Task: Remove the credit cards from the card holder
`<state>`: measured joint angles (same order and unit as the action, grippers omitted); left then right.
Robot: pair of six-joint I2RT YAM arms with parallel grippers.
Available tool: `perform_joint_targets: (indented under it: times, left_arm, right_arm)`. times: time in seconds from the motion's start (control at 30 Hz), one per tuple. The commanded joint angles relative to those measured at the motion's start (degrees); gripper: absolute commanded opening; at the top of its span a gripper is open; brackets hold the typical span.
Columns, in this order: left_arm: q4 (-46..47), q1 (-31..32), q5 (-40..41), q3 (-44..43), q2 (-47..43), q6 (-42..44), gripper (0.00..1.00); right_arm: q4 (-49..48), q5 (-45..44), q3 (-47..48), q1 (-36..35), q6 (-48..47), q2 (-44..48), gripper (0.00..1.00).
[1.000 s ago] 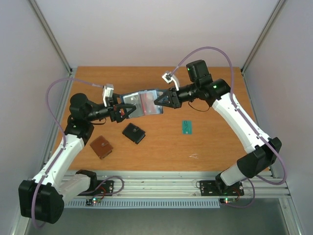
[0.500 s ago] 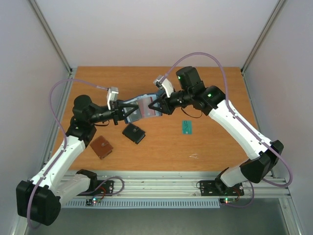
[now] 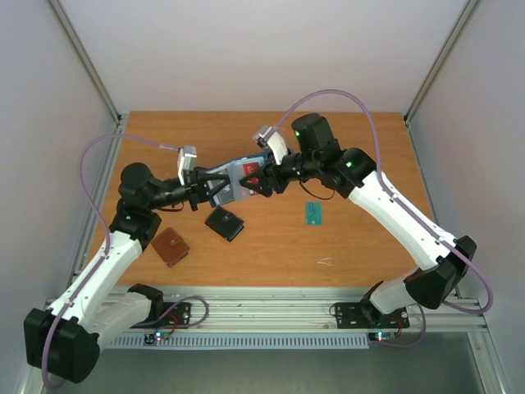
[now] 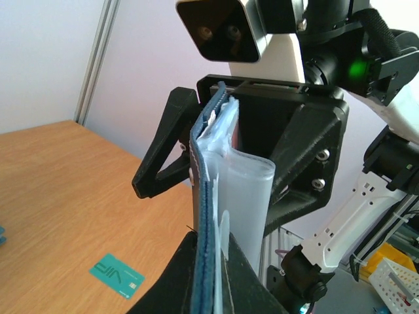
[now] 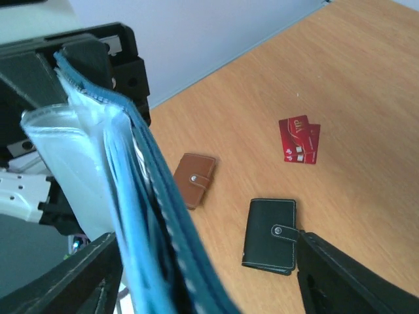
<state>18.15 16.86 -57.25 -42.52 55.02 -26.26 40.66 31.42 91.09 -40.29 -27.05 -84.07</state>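
The card holder, navy blue with pale clear pockets, hangs in the air between both arms. It shows edge-on in both wrist views. My left gripper is shut on its left end. My right gripper is open, one finger on each side of the holder's other end. A teal-green credit card lies flat on the table. Two overlapping red cards lie on the wood; in the top view, red shows at the holder's far edge.
A black snap wallet lies below the holder. A brown snap wallet lies further left, near the left arm. A small pale scrap rests at the front right. Walls enclose the table.
My left gripper has shut on the holder's left end. My right gripper, shut on the other end before, has opened. The right arm has moved in to the left.
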Motion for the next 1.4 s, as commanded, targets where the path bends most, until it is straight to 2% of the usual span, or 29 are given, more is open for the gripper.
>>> perform_joint_targets:
  times: [0.0, 0.23, 0.73, 0.83, 0.93, 1.07, 1.37]
  left_arm:
    - [7.07, 0.47, 0.35, 0.55, -1.58, -1.37, 0.0]
    - [7.58, 0.46, 0.5, 0.65, -1.77, -2.13, 0.0]
    - [7.73, 0.5, 0.13, 0.82, -2.09, -2.26, 0.0]
    - [7.76, 0.45, 0.17, 0.86, -1.98, -2.29, 0.0]
    - [7.6, 0.47, 0.13, 0.78, -1.99, -2.3, 0.0]
    - [7.46, 0.47, 0.31, 0.75, -1.89, -2.3, 0.0]
    - [7.38, 0.5, 0.22, 0.51, -1.52, -2.22, 0.0]
  right_arm:
    - [1.0, 4.31, -0.85, 1.02, -2.81, 3.64, 0.75]
    - [7.85, 14.81, 0.69, 4.27, -5.54, 4.52, 0.9]
    - [12.13, 16.36, 1.35, 10.02, -6.77, 6.98, 0.9]
    - [11.92, 13.1, 1.27, 10.08, -5.59, 6.43, 0.87]
    - [10.88, 12.85, 1.37, 10.04, -4.03, 5.33, 0.81]
    - [8.38, 14.53, 0.61, 9.91, -2.67, 4.27, 0.8]
    - [8.2, 10.16, 0.82, 9.42, -1.95, 2.11, 0.68]
